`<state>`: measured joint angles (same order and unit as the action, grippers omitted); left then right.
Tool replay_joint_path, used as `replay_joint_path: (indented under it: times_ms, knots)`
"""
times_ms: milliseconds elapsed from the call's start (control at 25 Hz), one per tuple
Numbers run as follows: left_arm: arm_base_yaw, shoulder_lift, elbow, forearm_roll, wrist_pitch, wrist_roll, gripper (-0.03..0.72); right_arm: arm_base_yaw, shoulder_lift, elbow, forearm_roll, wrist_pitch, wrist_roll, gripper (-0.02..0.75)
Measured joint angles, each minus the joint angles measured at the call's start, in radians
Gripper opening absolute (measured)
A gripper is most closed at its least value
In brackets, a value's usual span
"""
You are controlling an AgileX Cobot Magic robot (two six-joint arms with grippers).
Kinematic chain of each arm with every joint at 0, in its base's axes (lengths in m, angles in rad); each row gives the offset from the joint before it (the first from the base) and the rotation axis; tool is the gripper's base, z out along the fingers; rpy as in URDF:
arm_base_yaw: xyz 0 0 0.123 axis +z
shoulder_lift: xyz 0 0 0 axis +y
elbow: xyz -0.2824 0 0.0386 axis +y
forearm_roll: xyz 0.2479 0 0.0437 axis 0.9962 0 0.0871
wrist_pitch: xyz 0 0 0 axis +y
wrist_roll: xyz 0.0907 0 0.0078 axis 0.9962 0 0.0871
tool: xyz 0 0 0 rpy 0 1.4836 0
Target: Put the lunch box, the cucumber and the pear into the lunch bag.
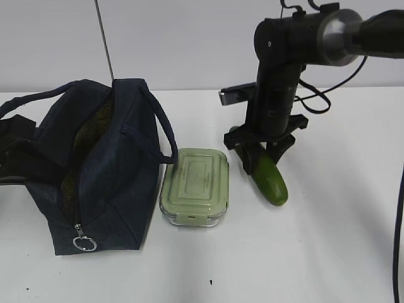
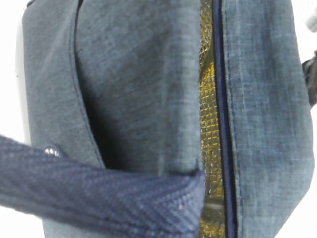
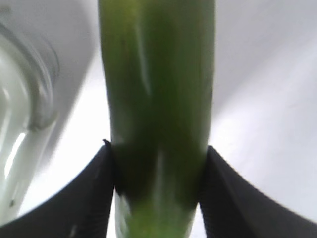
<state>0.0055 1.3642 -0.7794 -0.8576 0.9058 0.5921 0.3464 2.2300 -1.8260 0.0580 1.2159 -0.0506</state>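
The dark navy lunch bag [image 1: 107, 183] stands upright at the left with its zipper slit open. Its yellow-glinting lining [image 2: 210, 148] shows in the slit. I cannot make out the pear. One loop handle [image 2: 99, 193] runs taut to my left gripper [image 1: 16, 148], a dark shape at the bag's left side, shut on that strap. The green-lidded lunch box [image 1: 196, 185] stands beside the bag. Right of it the cucumber [image 1: 270, 180] is held just above the table. My right gripper [image 1: 259, 151] reaches down over its far end, both fingers [image 3: 99, 198] pressed against the cucumber [image 3: 158, 89].
The zipper's metal ring pull [image 1: 84, 243] hangs at the bag's near end. The lunch box's clear base [image 3: 20, 124] is just left of the cucumber. A white table [image 1: 341, 252] stretches to the right and front. The right arm's cable [image 1: 398, 240] hangs at the right edge.
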Motion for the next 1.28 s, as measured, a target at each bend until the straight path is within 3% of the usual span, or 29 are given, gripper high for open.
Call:
replay_joint_path:
  times_ms: [240,400,520,720,960,1280]
  knots:
    - [0.0,0.0,0.0,0.0,0.0,0.0,-0.015,0.0,-0.09,-0.127,-0.021,0.006,0.002,0.357]
    - [0.0,0.0,0.0,0.001,0.0,0.0,-0.015,0.0,-0.136,-0.211,0.041,0.013,0.002,0.357]
    - [0.0,0.0,0.0,0.001,0.0,0.0,-0.015,0.0,-0.153,-0.263,0.155,0.023,0.002,0.356]
    - [0.0,0.0,0.0,0.001,0.0,0.0,-0.015,0.008,-0.157,-0.282,0.448,0.028,-0.081,0.356]
    - [0.0,0.0,0.0,0.0,0.0,0.0,-0.015,0.081,-0.133,-0.288,0.806,0.024,-0.247,0.356]
    - [0.0,0.0,0.0,-0.005,-0.001,0.0,-0.015,0.147,-0.021,-0.288,0.984,-0.056,-0.309,0.356]
